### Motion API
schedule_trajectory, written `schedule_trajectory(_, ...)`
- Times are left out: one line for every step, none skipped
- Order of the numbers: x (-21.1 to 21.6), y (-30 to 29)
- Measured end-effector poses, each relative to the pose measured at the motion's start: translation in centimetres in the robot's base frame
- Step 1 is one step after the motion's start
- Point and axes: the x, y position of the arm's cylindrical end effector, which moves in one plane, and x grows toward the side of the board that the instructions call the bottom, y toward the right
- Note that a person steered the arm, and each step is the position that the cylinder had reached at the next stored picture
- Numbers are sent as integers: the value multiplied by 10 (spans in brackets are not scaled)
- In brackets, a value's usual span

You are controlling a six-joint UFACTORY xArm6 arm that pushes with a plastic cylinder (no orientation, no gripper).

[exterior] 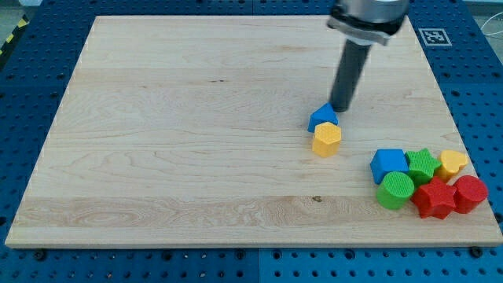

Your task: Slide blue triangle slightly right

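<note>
The blue triangle lies right of the board's middle, touching the top of a yellow hexagon. My tip stands on the board at the triangle's upper right edge, touching or nearly touching it. The dark rod rises from there to the arm at the view's top.
A cluster sits at the view's lower right: a blue cube, a green star, a yellow heart, a green cylinder, a red star and a red hexagon. The wooden board lies on a blue perforated table.
</note>
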Motion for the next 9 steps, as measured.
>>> schedule_trajectory(-1, -47)
schedule_trajectory(0, -63)
schedule_trajectory(13, -63)
schedule_trajectory(39, -47)
schedule_trajectory(43, -26)
schedule_trajectory(43, -8)
schedule_trajectory(43, -5)
schedule_trajectory(31, -2)
schedule_trajectory(11, -1)
